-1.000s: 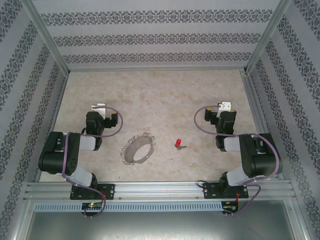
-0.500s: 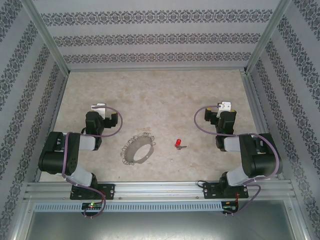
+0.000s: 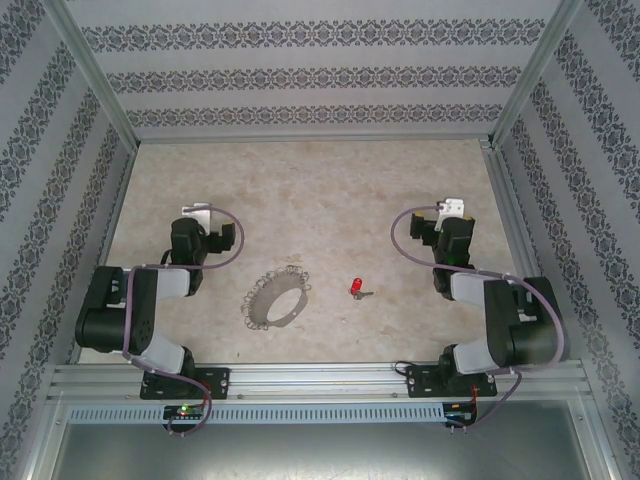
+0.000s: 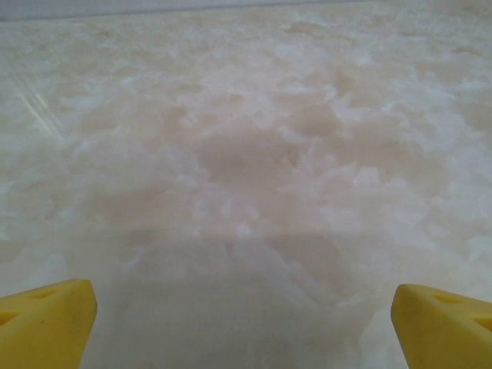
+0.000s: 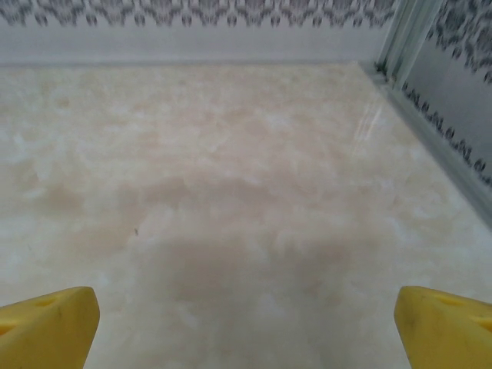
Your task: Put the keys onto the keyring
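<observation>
Task not started: key (image 3: 356,289) lies loose on table (image 3: 320,180), near centre, right of keyring (image 3: 277,300), apart from it. My left gripper (image 4: 244,323) and right gripper (image 5: 246,319) are jaws wide apart, empty, off to either side. Remaining: grasp key, thread onto loop.

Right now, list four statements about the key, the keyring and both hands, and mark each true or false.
1. The key lies on the table, apart from the keyring. True.
2. The left hand holds the keyring. False: it is open and empty.
3. The key has a red head. True.
4. The right hand is shut on the key. False: it is open, away from the key.
</observation>
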Tool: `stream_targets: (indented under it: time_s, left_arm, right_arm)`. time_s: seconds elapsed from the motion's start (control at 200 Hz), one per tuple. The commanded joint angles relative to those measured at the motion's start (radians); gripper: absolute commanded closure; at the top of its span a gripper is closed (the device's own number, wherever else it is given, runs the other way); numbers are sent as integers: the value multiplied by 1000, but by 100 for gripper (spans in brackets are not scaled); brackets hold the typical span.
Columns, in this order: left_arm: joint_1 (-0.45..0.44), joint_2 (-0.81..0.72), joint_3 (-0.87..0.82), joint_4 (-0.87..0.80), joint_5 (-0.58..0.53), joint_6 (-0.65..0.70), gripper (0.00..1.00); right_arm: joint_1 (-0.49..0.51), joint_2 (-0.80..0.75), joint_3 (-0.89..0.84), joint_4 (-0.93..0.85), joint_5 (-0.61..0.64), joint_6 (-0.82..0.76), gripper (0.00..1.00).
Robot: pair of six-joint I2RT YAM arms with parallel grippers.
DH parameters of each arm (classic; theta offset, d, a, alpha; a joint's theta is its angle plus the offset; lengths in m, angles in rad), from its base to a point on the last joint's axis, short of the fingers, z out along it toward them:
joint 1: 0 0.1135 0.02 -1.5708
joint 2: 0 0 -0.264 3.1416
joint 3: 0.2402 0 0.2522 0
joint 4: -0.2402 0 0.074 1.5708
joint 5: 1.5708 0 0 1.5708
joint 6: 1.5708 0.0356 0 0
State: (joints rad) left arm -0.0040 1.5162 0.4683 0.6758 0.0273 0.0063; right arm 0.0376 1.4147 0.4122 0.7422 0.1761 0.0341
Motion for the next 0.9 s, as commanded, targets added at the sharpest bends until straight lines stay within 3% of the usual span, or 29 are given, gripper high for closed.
stream_targets:
  time_s: [0.0,0.18,0.295,0.545,0.679,0.894]
  left_arm:
    - [13,-70,98,-206,-16,-29,1]
    - [7,-133,219,-507,-5,-120,0]
    - [-7,-189,293,-684,43,-226,1]
    - [-92,-306,403,-1002,236,-300,5]
    - [-172,-360,413,-1101,330,-295,6]
    - [-371,-409,405,-1176,291,-304,10]
  right_arm:
    - [26,-105,45,-107,53,7,2]
    - [19,-218,70,-228,35,191,2]
    - [-35,-245,98,-292,-286,293,2]
    - [-44,-201,124,-284,-624,494,2]
    - [-42,-217,99,-258,-701,549,3]
    - [-20,-267,117,-410,-744,561,6]
